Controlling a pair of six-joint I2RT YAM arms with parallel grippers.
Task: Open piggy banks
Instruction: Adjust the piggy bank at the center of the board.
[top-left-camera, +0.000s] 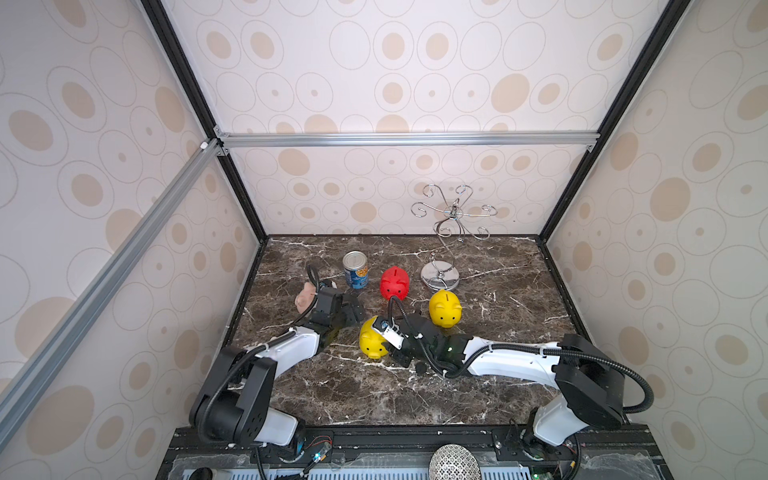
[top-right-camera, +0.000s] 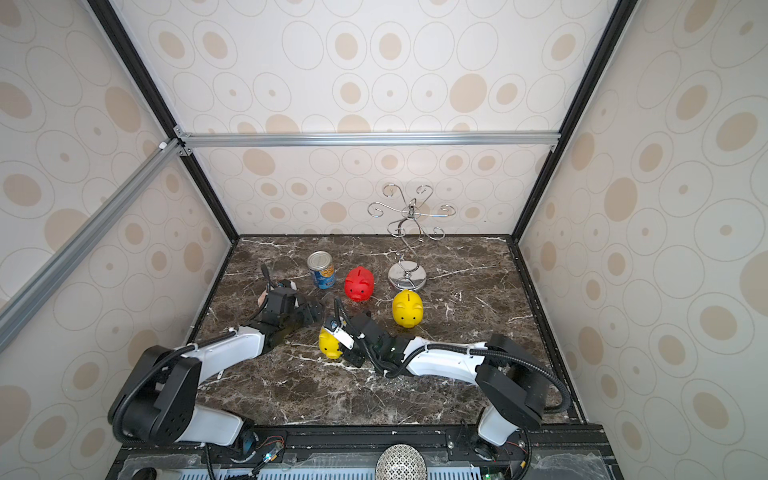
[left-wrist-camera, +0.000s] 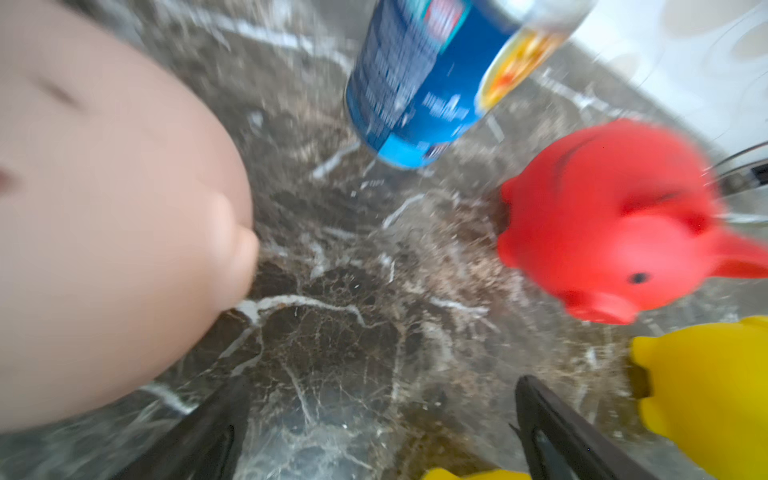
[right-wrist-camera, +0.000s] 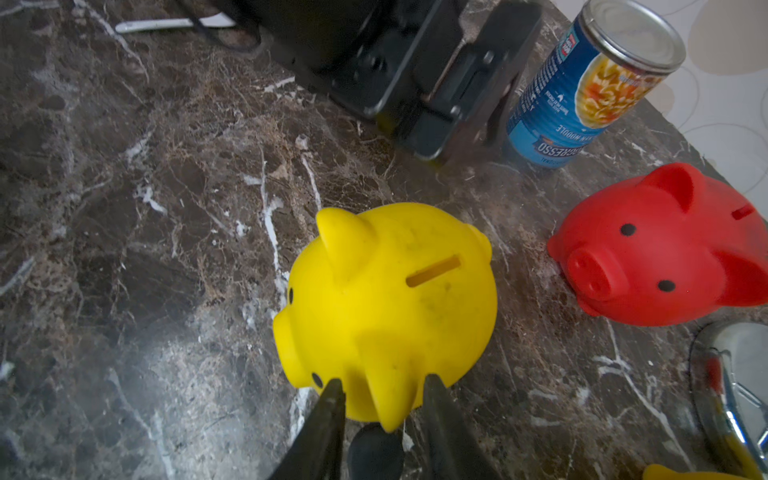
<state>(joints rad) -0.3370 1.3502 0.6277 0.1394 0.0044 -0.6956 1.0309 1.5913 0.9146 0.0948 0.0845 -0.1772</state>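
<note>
Four piggy banks stand on the marble table. The pale pink one (top-left-camera: 305, 297) is at the left, the red one (top-left-camera: 394, 282) behind the middle, one yellow (top-left-camera: 445, 307) to its right, and another yellow (top-left-camera: 374, 338) nearer the front. My left gripper (left-wrist-camera: 380, 399) is open between the pink and red pigs, with table and the edge of a yellow pig showing between its fingers. My right gripper (right-wrist-camera: 383, 384) is open against the near yellow pig (right-wrist-camera: 386, 307), its fingers either side of one ear. A black round plug (right-wrist-camera: 376, 453) lies on the table between those fingers.
A blue-labelled tin can (top-left-camera: 356, 270) stands behind the left gripper. A chrome wire stand (top-left-camera: 440, 276) with a round base is at the back right. Patterned walls and black frame posts close in the table on three sides.
</note>
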